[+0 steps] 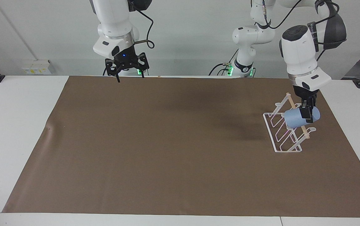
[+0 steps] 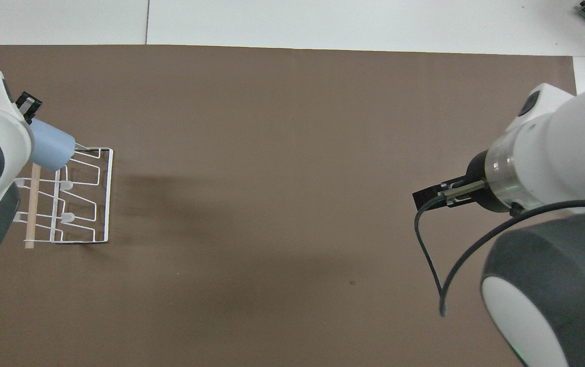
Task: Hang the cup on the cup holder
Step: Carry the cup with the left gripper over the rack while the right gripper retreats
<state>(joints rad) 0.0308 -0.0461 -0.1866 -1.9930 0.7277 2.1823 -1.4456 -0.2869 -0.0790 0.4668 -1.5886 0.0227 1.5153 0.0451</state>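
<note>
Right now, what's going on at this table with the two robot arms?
The left arm's tool is shut on a light-blue cup, held on its side over the white wire cup holder at the left arm's end of the brown mat. The cup sits against the holder's wooden rod; whether it is on a prong yet is unclear. The right arm is moving away to its own side, its tool open, raised over the mat.
</note>
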